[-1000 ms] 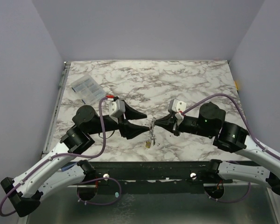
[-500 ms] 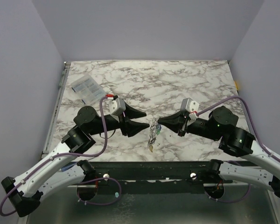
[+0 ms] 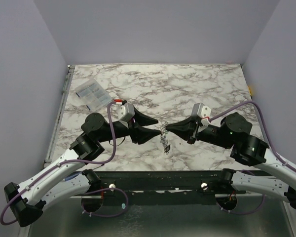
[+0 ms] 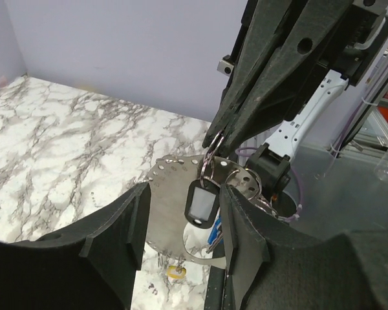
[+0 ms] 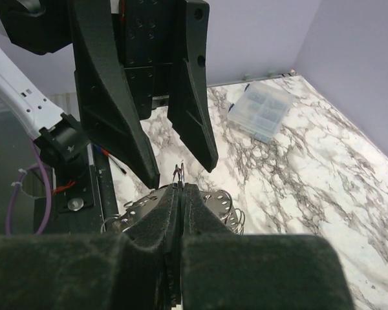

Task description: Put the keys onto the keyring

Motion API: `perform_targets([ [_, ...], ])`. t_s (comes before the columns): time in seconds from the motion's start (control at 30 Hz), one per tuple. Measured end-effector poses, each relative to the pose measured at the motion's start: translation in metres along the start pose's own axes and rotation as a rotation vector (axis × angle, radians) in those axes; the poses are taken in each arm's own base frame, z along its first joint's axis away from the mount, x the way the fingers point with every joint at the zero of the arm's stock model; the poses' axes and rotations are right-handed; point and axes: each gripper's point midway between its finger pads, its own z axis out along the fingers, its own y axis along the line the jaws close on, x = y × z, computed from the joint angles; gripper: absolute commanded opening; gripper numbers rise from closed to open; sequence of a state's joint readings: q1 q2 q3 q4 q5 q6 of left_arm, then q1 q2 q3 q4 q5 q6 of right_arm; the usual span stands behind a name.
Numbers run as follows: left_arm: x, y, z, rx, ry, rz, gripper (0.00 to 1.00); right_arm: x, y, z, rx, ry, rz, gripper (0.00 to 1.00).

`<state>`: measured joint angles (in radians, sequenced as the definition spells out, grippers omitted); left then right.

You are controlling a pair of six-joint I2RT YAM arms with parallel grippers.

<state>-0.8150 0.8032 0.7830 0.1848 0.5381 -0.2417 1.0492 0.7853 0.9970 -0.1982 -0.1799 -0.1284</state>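
Looking from the near edge outward, both arms reach in toward each other high over the marble surface (image 3: 202, 89) and meet nose to nose just past the front edge, roughly in the middle. Right gripper (image 3: 168, 129) has its jaws pressed fully together. Its wrist view shows the tips pinching a thin wire loop, which is the keyring (image 4: 207, 165), so that's a proper grip on the ring. The bunch dangles straight down from those tips, off the surface as far as I can tell. A black tag (image 4: 200, 203) with a pale window hangs right under the ring, and the keys (image 4: 215, 237) are tucked behind and below it. I can make out a blue head there and not much else, since they're tiny and half hidden. A yellowish bit shows lower down in the left wrist view, but I can't tell if it hangs with the bunch or lies underneath. Left gripper (image 3: 155, 128) has its jaws parted, one finger on each side of the dangling bunch, holding nothing. The tag sits in the gap, and the finger nearer the ring is very close to it, though touching or not I can't say. Further back, well apart from all this, a clear plastic box (image 3: 91, 94) with compartments lies near the far-left corner of the surface.
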Motion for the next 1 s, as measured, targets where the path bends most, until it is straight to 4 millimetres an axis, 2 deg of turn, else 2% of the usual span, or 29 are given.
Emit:
perform_targets([
  [0.13,-0.001,-0.003,0.003,0.013,-0.007,0.002,0.42,0.001,0.003,0.001,-0.014,0.001,0.007,0.01],
  [0.33,-0.001,-0.004,0.007,0.023,-0.012,0.006,0.12,-0.001,0.004,0.003,-0.023,-0.010,0.015,0.01],
  [0.53,0.001,-0.004,0.009,0.030,-0.007,0.002,0.04,-0.003,0.004,0.003,-0.020,-0.028,0.019,0.01],
  [0.83,-0.002,-0.007,0.010,0.038,-0.024,-0.009,0.05,-0.006,0.004,0.010,-0.019,-0.079,0.022,0.01],
  [0.9,-0.003,-0.007,0.010,0.039,-0.031,-0.012,0.08,-0.007,0.004,0.011,-0.021,-0.090,0.025,0.01],
  [1.0,-0.006,-0.008,0.011,0.041,-0.040,-0.017,0.19,-0.007,0.006,0.013,-0.029,-0.098,0.030,0.01],
])
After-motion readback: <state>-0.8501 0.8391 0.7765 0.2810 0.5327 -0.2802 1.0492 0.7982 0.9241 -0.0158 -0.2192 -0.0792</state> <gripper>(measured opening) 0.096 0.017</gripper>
